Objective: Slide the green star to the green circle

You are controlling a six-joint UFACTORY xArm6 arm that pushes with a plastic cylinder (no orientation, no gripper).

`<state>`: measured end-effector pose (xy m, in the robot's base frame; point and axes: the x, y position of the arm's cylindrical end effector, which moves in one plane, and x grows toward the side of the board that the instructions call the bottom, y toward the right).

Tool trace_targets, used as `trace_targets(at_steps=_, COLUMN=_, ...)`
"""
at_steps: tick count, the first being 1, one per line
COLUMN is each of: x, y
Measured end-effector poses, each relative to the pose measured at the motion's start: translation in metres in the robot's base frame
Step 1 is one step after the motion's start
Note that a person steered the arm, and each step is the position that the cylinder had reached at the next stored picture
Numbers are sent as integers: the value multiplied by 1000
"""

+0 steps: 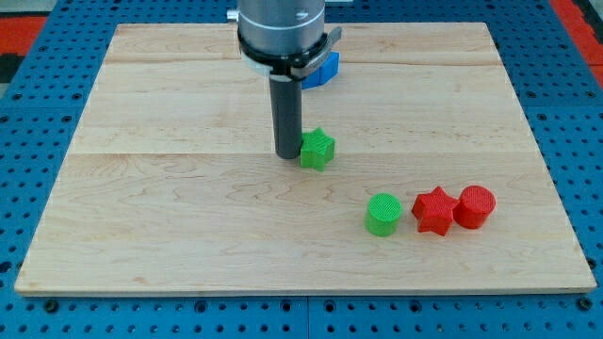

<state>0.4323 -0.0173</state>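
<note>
The green star point(317, 148) lies near the middle of the wooden board point(170, 207). My tip point(286, 154) stands right against the star's left side, touching or nearly touching it. The green circle point(383, 214) sits lower and to the right of the star, about a hand's width away along a down-right diagonal.
A red star point(433, 210) lies just right of the green circle, and a red circle point(474, 206) touches the red star's right side. A blue block point(325, 68) is partly hidden behind the arm near the view's top. The board rests on a blue pegboard.
</note>
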Motion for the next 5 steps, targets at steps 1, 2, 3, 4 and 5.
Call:
trace_targets(at_steps=1, x=-27, y=6)
trace_targets(at_steps=2, x=-15, y=25)
trace_targets(at_steps=3, x=13, y=-19)
trace_targets(at_steps=4, x=25, y=-29)
trace_targets(at_steps=5, x=-4, y=-25)
